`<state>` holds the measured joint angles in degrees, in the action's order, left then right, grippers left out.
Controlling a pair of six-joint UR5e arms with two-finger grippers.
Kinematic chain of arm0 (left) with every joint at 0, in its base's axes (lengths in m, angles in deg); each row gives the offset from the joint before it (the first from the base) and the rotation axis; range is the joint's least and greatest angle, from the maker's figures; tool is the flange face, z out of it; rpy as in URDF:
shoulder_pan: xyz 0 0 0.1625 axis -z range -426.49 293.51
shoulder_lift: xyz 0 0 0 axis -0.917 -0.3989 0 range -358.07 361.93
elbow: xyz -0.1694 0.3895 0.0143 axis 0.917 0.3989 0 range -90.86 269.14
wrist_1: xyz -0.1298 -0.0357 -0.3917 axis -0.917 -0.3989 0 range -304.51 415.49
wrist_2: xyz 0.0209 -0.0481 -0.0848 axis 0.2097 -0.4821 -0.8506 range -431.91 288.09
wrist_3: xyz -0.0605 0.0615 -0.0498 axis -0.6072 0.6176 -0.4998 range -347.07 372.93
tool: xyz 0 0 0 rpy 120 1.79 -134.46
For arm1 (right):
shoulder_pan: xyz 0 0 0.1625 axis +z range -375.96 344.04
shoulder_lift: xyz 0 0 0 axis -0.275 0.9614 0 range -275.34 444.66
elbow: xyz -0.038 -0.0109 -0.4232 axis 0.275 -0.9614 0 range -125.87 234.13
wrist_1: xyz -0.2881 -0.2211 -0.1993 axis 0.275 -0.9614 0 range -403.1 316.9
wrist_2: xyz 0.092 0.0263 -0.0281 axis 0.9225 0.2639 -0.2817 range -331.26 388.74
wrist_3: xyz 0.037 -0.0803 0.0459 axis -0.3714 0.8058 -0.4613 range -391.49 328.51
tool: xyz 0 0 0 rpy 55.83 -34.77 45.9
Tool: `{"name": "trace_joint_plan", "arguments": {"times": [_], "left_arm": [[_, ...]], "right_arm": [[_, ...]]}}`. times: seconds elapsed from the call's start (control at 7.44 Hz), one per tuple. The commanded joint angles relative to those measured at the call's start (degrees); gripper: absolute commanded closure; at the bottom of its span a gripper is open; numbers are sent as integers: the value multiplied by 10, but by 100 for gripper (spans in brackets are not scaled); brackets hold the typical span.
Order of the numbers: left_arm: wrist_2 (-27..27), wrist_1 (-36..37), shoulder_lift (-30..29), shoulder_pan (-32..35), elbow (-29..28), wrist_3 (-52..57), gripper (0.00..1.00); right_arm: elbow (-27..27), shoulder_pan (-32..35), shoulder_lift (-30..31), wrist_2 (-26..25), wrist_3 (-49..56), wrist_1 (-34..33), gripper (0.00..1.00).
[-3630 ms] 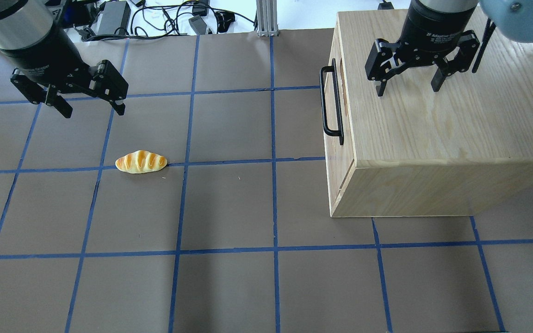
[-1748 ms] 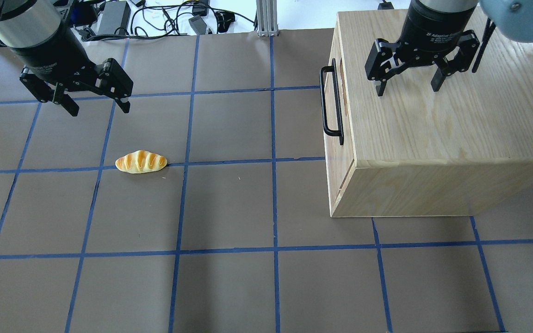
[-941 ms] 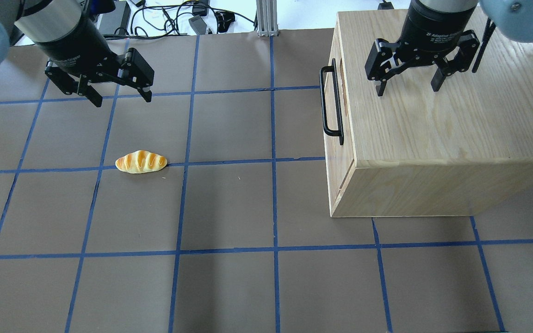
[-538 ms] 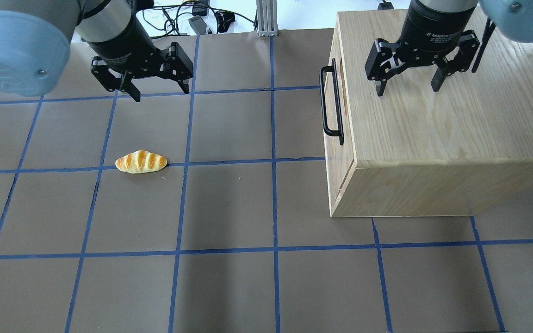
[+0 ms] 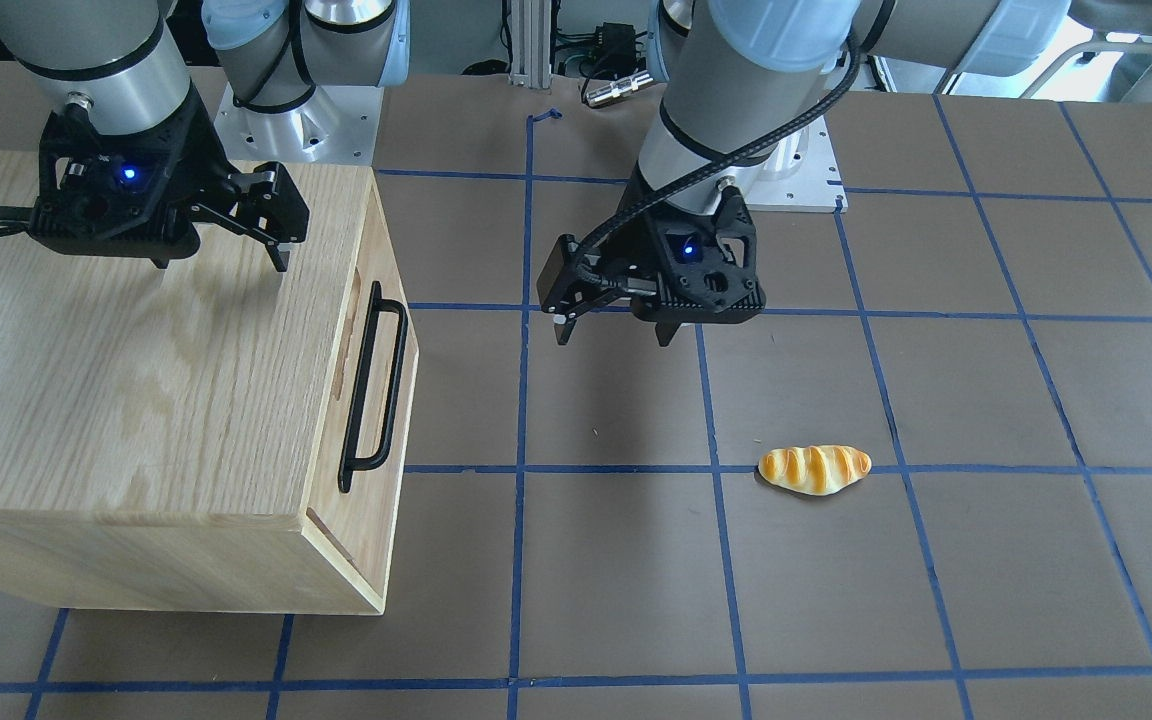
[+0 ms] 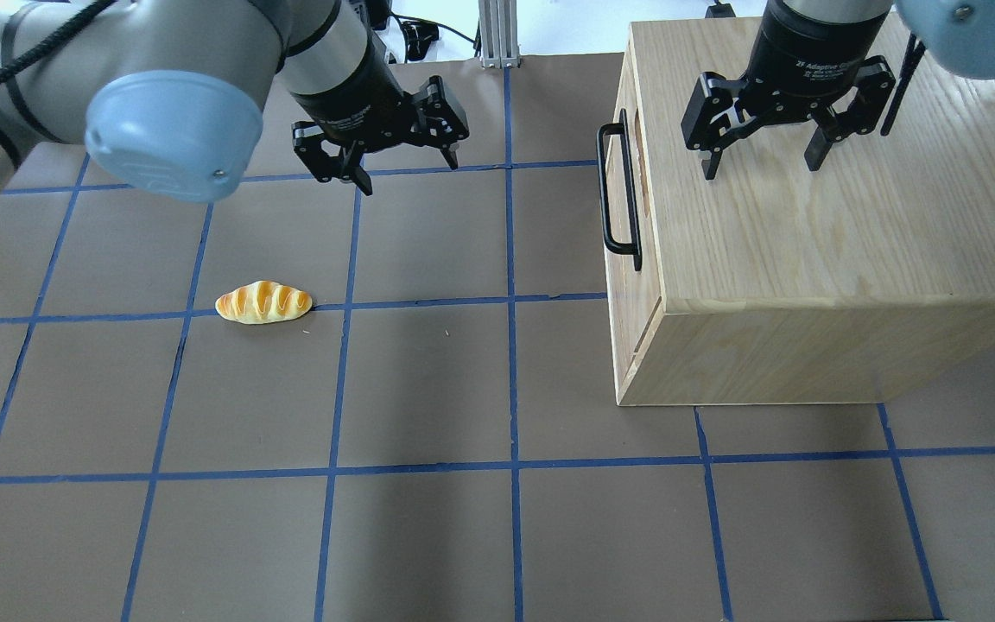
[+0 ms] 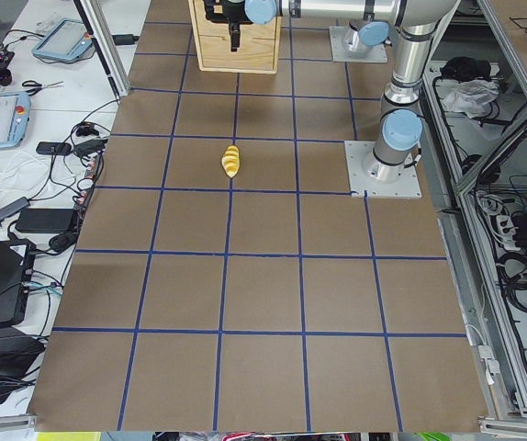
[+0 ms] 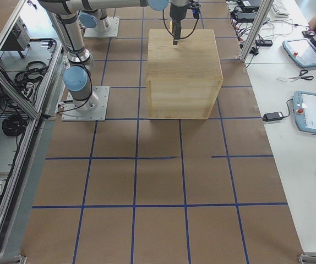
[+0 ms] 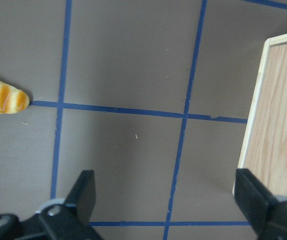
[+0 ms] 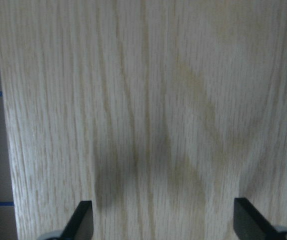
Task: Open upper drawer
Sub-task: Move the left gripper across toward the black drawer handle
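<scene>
The upper drawer's front panel faces the table's middle and sits flush in the oak cabinet. Its black bar handle also shows in the front-facing view. My left gripper is open and empty above the table, about one grid square to the handle's left, also in the front-facing view. Its wrist view shows its fingers and the cabinet's edge. My right gripper is open and empty just above the cabinet top.
A toy bread roll lies on the brown, blue-taped table left of centre, also in the left wrist view. Cables and power bricks lie beyond the table's far edge. A metal post stands at the back.
My left arm has swept to the right from the far left of the table towards the cabinet, its gripper still open. The right arm, the drawer and the roll have not moved.
</scene>
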<state>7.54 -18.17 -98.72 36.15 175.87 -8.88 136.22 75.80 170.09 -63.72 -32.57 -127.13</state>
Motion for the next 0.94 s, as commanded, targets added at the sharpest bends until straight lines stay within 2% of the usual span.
{"name": "trace_joint_plan", "arguments": {"times": [0.0, 0.13, 0.4, 0.81], "left_arm": [[-17, 51, -28, 33, -2, -32, 0], [-38, 83, -48, 41, -2, -37, 0], [-40, 100, -67, 63, -6, -81, 0], [-40, 107, -89, 86, -26, -90, 0]], "right_arm": [[0, 0, 0, 0, -1, 0, 0], [0, 0, 0, 0, -1, 0, 0], [0, 0, 0, 0, 0, 0, 0], [0, 0, 0, 0, 0, 0, 0]]}}
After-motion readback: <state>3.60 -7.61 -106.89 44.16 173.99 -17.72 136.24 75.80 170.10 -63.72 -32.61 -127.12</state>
